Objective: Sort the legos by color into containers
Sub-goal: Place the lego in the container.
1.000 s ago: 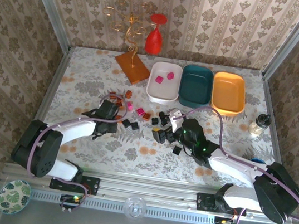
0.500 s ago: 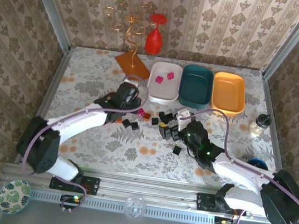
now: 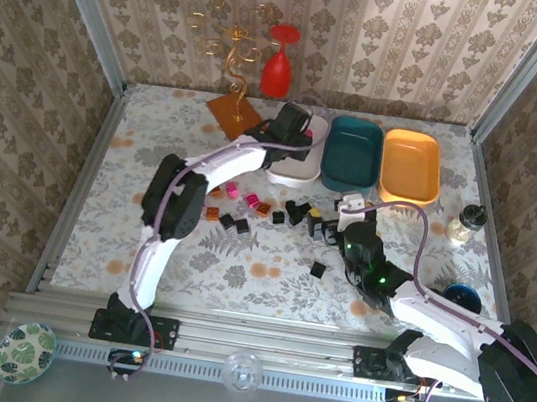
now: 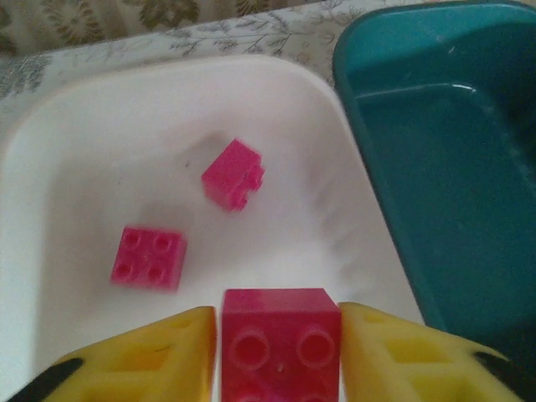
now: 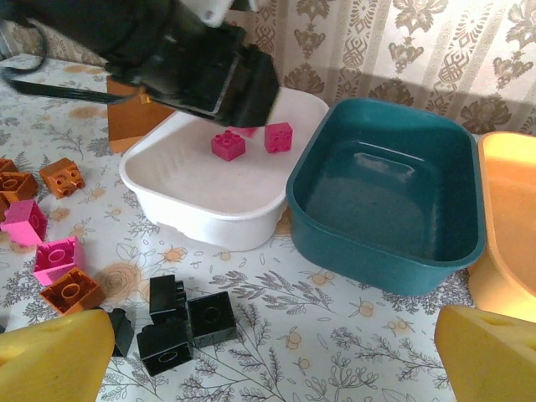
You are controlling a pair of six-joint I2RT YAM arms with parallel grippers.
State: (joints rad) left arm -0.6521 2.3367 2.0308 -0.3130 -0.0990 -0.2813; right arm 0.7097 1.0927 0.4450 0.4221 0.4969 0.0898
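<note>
Walls papered in beige stripes with a leafy damask print close in three sides, with grey metal posts at the corners. The table has a pale top printed with grey ferns and orange flowers.

The white tray sits toward the far edge of the table, near the middle. The teal tray lies just beside the white tray on its right, and the orange tray comes next, further right. A brown tile lies to the left of the white tray. Behind the white tray, against the wall, stands a red wine glass, with a gold candle holder to the glass's left. A small jar stands well to the right of the white tray, past the orange one.

The left gripper hangs over the white tray, its yellow fingers pinching a pink block between them. Below it, two more pink blocks lie inside the white tray, apart from each other.

The right gripper hangs well above the table in front of the teal tray, its jaws spread wide with nothing between them. The loose blocks are scattered on the table in front of the white tray: black ones nearest the teal tray, pink and orange-brown ones further left.

The studs are too blurred to read any lettering.
</note>
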